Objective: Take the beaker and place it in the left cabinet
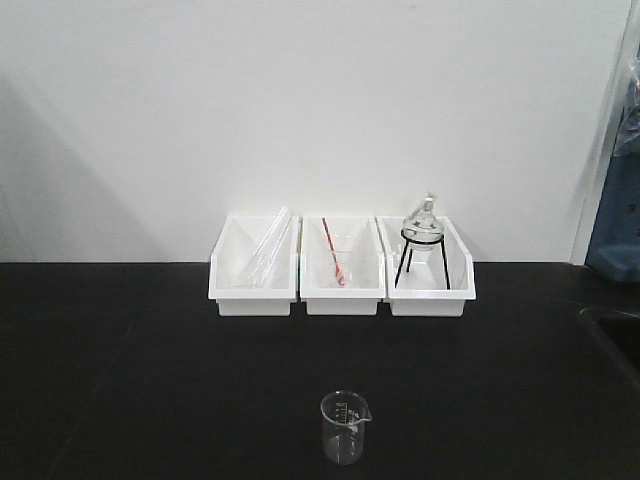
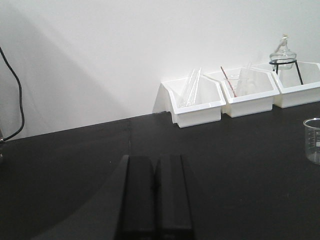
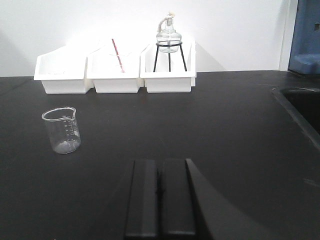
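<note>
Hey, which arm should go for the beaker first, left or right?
Probably the right. Its wrist view shows the whole beaker upright, ahead and left of the right gripper; the left gripper sees it only at its frame's edge. Both pairs of jaws are shut.

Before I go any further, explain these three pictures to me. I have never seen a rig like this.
This is a two-armed robot at a black table. One picture looks at the table from the front. The other two come from a camera on each wrist, so the dark bars at their bottom edge are the robot's own hands. The left hand and the right hand are both closed and hold nothing. A clear beaker stands alone nearest the robot. By the wall sit three white bins: one holds glass tubes, one a red-striped rod, one a flask on a black tripod. A blue cabinet shows at the right.
</note>
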